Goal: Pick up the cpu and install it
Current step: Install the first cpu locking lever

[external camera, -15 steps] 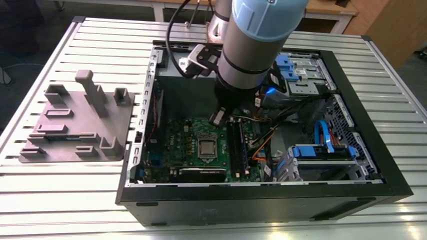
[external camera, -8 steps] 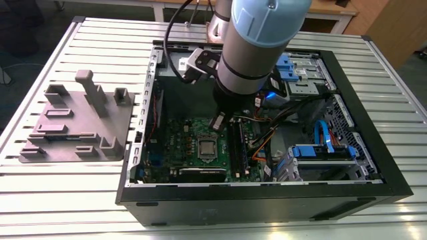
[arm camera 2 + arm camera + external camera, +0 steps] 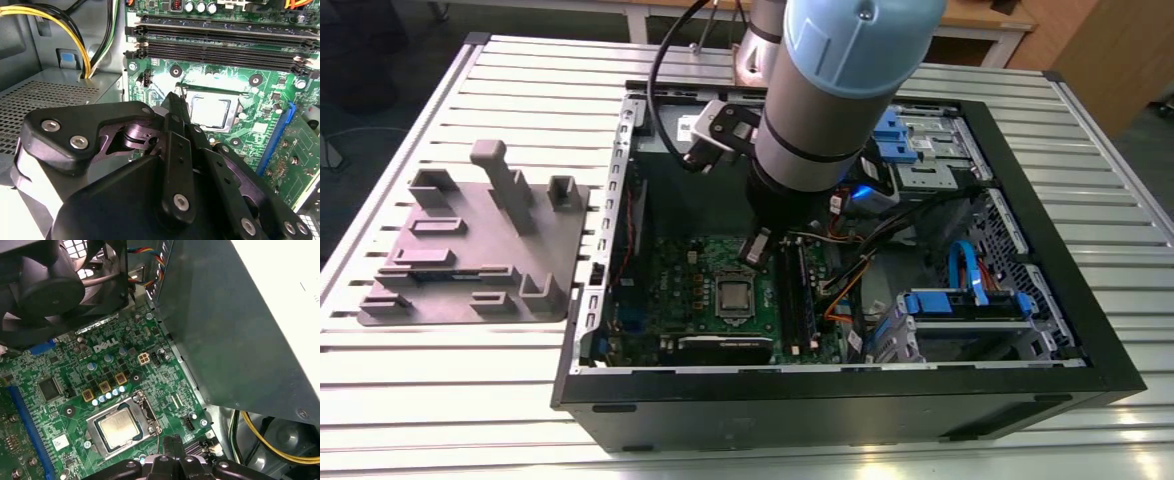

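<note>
One arm, three views; taking them in turn.

Exterior view: arm reaches down into the open PC case (image 3: 1067, 330) on the slatted tabletop (image 3: 440, 400). Tool (image 3: 758, 250) hangs near frame centre, just above the green motherboard (image 3: 674, 290). The cpu (image 3: 735, 296) sits lower centre, already inside the socket frame (image 3: 735, 315), just below the tool. Grey holder tray (image 3: 467, 260) is at frame left, outside the case, well apart from the tool. This view gives the whole layout, which the wrist views don't.

Second wrist view: tool (image 3: 175, 102) fingers look drawn together to a narrow tip with nothing between them; I read it as clenched and empty. The cpu (image 3: 210, 111) lies flat in the socket at right of centre, beside the tip and apart from it. Memory slots (image 3: 220, 40) run across the top.

First wrist view: cpu (image 3: 119, 426) at lower centre, top face square to the socket frame (image 3: 145, 412), no corner visibly raised. Tool tip (image 3: 172, 444) is at the bottom edge, just beside the frame. Fan (image 3: 50, 285) upper left.

Judgement: seating is the thing to verify; keep the tool vertical and clear of the frame, don't drag across the chip. The first wrist view is best for checking alignment, the second for tool state.
</note>
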Robot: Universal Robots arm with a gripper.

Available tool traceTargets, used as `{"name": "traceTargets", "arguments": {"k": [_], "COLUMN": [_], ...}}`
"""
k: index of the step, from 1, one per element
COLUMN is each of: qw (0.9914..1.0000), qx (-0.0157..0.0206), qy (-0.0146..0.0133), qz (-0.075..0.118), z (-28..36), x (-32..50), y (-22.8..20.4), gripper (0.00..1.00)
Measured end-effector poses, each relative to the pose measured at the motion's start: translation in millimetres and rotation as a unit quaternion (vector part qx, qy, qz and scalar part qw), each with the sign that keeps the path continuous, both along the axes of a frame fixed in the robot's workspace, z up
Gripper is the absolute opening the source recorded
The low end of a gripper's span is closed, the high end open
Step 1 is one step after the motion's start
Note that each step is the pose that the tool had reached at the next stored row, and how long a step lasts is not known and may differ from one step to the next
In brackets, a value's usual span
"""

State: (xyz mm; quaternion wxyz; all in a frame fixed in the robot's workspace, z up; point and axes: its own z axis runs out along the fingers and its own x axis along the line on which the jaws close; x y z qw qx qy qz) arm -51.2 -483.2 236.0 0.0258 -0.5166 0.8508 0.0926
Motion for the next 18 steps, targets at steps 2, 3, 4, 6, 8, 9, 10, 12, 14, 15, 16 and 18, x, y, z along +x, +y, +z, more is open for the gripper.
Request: {"name": "traceTargets", "arguments": {"k": [2, 3, 4, 6, 8, 9, 10, 12, 14, 15, 16, 18], "qw": [1.00000, 1.00000, 1.00000, 1.00000, 1.00000, 1.00000, 1.00000, 1.00000, 1.00000, 0.99999, 0.99996, 0.99973], "qx": [0.0000, 0.0000, 0.0000, 0.0000, 0.0000, 0.0000, 0.0000, -0.0002, -0.0002, -0.0002, -0.0001, -0.0002], "qy": [0.0000, 0.0000, 0.0000, 0.0000, 0.0000, 0.0000, 0.0000, 0.0000, 0.0000, 0.0000, 0.0000, 0.0000], "qz": [0.000, 0.000, 0.000, 0.000, 0.000, 0.000, 0.000, 0.001, 0.003, 0.005, 0.008, 0.023], "z": [0.0, 0.0, 0.0, 0.0, 0.0, 0.0, 0.0, 0.0, -0.2, -0.4, -0.6, -0.9], "x": [0.0, 0.0, 0.0, 0.0, 0.0, 0.0, 0.0, 0.0, 0.0, 0.0, 0.0, 0.0], "y": [0.0, -0.1, -0.1, -0.1, -0.1, 0.0, -0.1, -1.3, -2.6, -3.0, -3.1, -3.2], "gripper": [0.11, 0.11, 0.11, 0.11, 0.11, 0.11, 0.11, 0.11, 0.11, 0.11, 0.11, 0.11]}}
